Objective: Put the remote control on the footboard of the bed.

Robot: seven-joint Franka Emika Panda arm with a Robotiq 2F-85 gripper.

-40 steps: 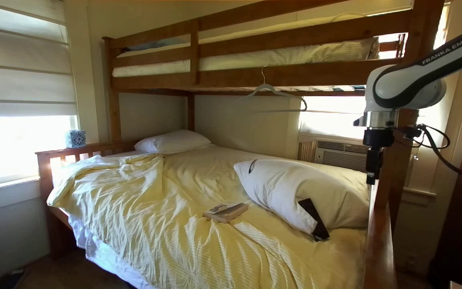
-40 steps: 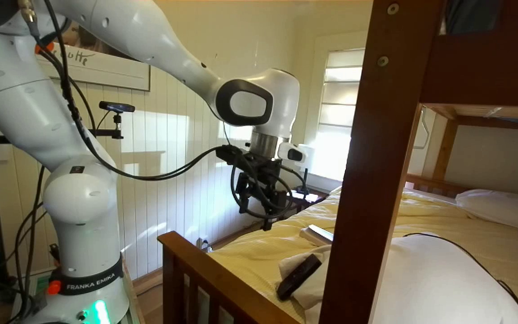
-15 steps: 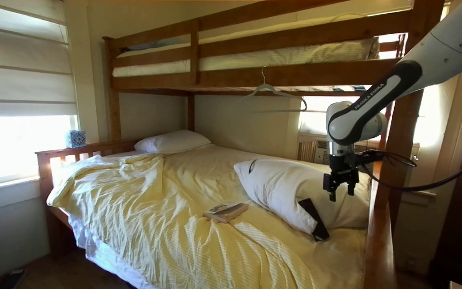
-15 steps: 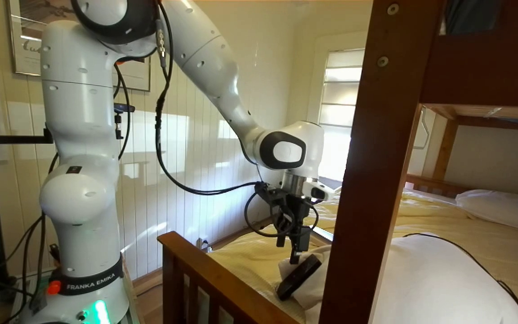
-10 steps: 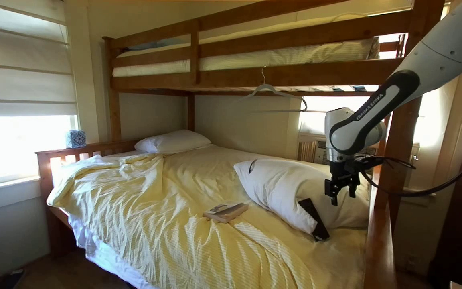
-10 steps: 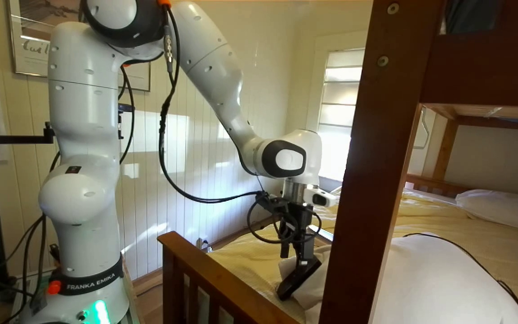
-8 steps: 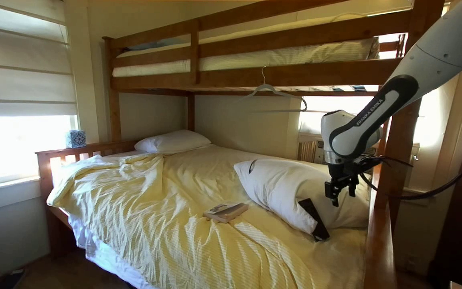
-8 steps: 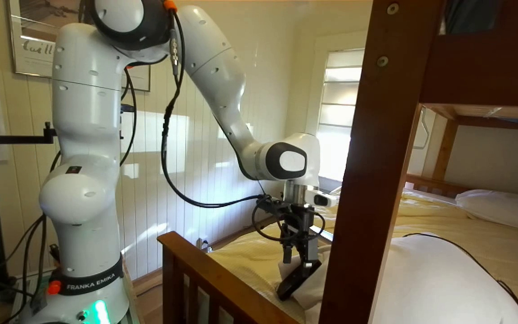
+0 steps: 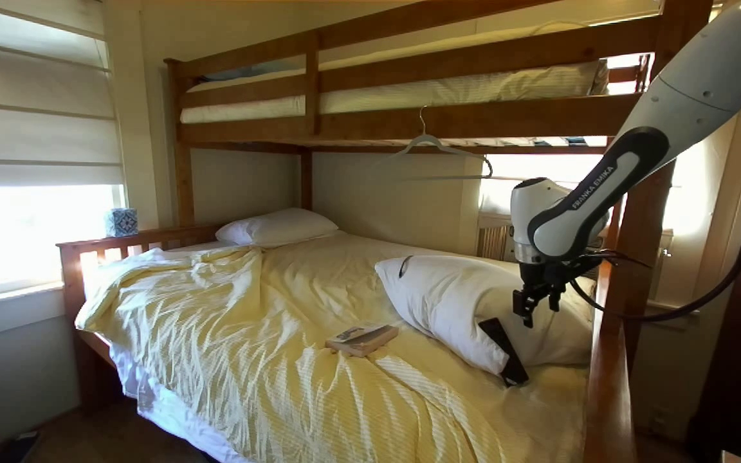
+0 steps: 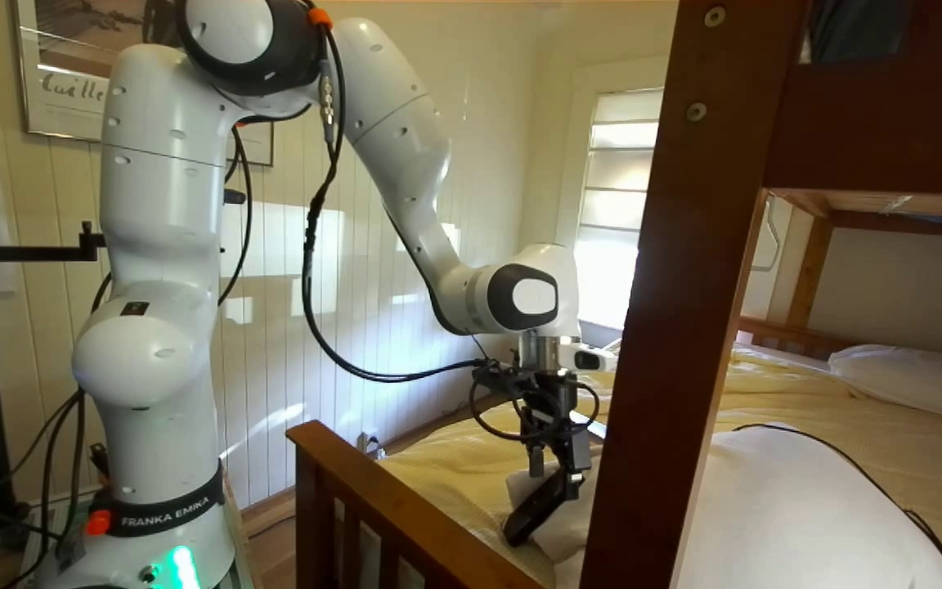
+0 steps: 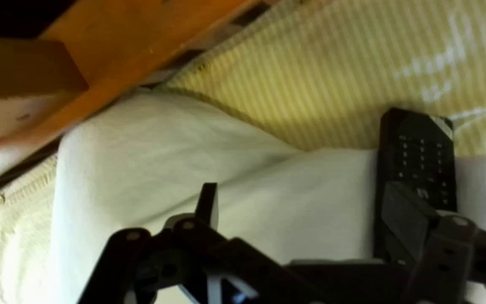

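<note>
The bunk bed (image 9: 377, 124), of brown wood with straight, flat rails, spread across an exterior view. The white robot arm (image 10: 164, 196), smooth-shelled, filled the left half of an exterior view; FRANKA EMIKA could be read on the black band round its base (image 10: 123, 552) at lower left, and again along the arm at the right of an exterior view. Yellow bedding (image 9: 216, 347), finely striped, lay in crumpled folds. The footboard (image 10: 414, 511), slatted under a flat top rail, slanted through the bottom centre. A framed print (image 10: 70, 82) at upper left bore looping script, partly behind the arm. A plump white pillow (image 9: 448, 302) of plain cloth sat right of centre. Above it hung the black gripper (image 11: 306, 207), its jaws well apart. A patterned blue-and-white box (image 9: 121, 222) showed at far left over the headboard (image 9: 94, 243), its inside out of sight. A book (image 9: 363, 341) with pale page edges lay on the bedding at lower centre, its print too small to read. The remote control (image 11: 420, 156), a slim black oblong, leaned tilted on the pillow, its lower end at the yellow bedding; its tiny pale key marks were too blurred to read, and in the wrist view the right-side finger (image 11: 407, 217) overlapped it, contact unclear.
</note>
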